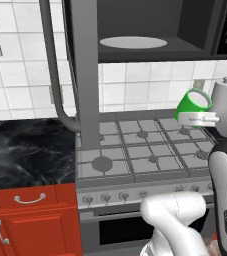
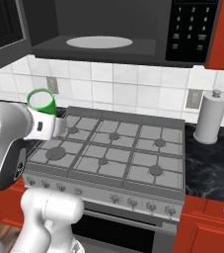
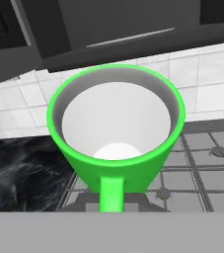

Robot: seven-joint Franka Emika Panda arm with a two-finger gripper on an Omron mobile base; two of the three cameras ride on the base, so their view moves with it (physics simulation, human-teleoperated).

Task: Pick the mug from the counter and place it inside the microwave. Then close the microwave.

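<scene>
One mug [image 1: 193,102], one microwave [image 2: 108,29], one paper towel roll [image 2: 210,118], one stovetop [image 2: 113,148], six burners

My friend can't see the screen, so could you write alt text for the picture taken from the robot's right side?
A white robot hand holds a green mug above a grey gas stovetop, below an open microwave with its pale turntable. A paper towel roll stands on the black counter.

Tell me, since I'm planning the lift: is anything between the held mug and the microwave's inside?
Nothing visible blocks it. The mug hangs in the pincer above the stove, below the microwave, whose door hangs open to the left of the turntable.
</scene>
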